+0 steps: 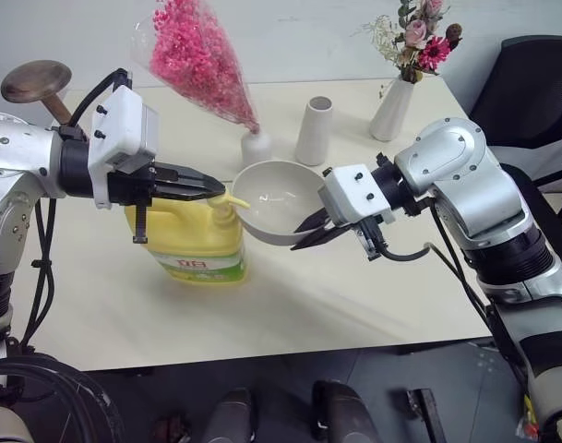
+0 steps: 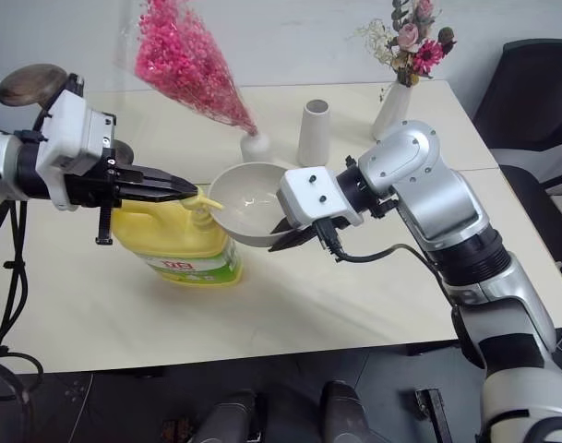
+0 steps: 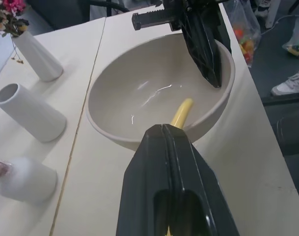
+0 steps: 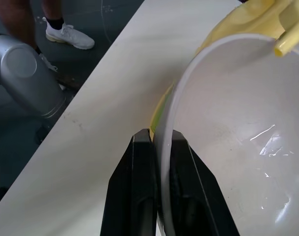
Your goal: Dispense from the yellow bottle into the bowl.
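Observation:
The yellow bottle [image 1: 193, 245] stands on the pale table [image 1: 354, 305], its green-and-white label facing me. My left gripper [image 1: 216, 187] is shut and lies level right over the pump top; whether it touches I cannot tell. The yellow nozzle [image 3: 181, 112] pokes out past its tips over the bowl's rim. The off-white bowl [image 1: 276, 198] hangs tilted just right of the bottle, held off the table. My right gripper [image 1: 310, 231] is shut on the bowl's near rim, one finger [image 4: 139, 187] outside the wall and the other inside. A few thin wet streaks glint inside the bowl [image 3: 139, 83].
Behind the bowl stand a white cylindrical vase [image 1: 314, 129], a small white vase with pink flowers [image 1: 256, 146] and, at the back right, a slim vase with a bouquet [image 1: 392, 109]. A brown wooden object [image 1: 36, 81] sits at the far left. A black chair [image 1: 530, 83] stands at the table's right.

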### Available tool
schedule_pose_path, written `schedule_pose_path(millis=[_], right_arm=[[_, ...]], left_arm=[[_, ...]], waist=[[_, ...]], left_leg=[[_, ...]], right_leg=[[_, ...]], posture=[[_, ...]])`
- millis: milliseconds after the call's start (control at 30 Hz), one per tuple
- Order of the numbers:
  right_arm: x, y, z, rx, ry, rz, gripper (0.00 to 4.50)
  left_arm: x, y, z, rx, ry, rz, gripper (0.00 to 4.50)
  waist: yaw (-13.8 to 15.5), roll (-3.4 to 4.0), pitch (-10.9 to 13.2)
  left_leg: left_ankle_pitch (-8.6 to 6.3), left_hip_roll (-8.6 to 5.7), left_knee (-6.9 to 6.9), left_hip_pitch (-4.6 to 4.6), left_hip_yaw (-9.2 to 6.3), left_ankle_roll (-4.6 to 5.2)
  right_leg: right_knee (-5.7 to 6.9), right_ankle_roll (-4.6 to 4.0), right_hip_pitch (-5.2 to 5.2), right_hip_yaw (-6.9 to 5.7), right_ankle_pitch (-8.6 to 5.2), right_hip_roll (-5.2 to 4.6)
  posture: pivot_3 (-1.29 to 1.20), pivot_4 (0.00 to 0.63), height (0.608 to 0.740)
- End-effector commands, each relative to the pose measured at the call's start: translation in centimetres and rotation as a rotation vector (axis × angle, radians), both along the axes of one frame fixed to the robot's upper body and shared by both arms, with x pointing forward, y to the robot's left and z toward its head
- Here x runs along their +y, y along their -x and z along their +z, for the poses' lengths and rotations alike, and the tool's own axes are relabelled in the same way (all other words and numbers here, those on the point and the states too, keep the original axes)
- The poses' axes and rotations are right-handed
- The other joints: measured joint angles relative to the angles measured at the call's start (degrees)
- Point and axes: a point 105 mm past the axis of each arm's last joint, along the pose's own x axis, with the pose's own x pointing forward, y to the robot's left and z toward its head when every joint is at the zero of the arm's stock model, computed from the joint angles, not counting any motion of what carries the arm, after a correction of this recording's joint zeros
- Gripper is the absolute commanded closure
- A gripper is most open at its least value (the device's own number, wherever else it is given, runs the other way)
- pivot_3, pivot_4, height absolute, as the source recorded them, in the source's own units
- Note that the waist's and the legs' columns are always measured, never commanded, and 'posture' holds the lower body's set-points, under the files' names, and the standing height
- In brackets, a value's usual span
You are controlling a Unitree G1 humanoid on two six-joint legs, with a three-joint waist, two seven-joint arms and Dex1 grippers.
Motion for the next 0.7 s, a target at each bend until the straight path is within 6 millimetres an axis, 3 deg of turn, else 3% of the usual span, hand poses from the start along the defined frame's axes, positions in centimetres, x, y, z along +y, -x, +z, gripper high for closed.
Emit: schedule_pose_path(millis=[33,300,700], right_arm=[[0.0,1.5,1.3,-0.048,0.014,0.094,4.50],[0.0,1.6,1.0,-0.063,0.028,0.120,4.50],[0.5,2.1,0.3,-0.089,0.042,0.168,4.50]], left_arm=[[-0.1,0.0,-2.6,0.063,-0.114,-0.015,4.48],[0.4,0.4,-5.0,0.116,-0.247,-0.046,4.48],[1.3,-1.3,-7.7,0.099,-0.361,0.001,4.48]], waist=[[-0.02,0.00,0.00],[0.00,0.02,-0.03],[0.01,0.20,-0.21]], left_leg=[[0.00,0.00,0.00,0.03,0.02,0.00],[0.00,0.01,-0.01,0.19,0.08,0.00],[0.00,0.02,-0.01,0.65,0.15,0.00]], right_leg=[[0.03,0.00,0.00,0.02,0.00,0.00],[0.10,0.00,0.08,0.12,0.00,0.00],[0.19,0.00,0.41,0.21,0.00,0.00]], posture=[[0.00,0.150,0.740],[0.00,0.150,0.740],[0.00,0.150,0.740]])
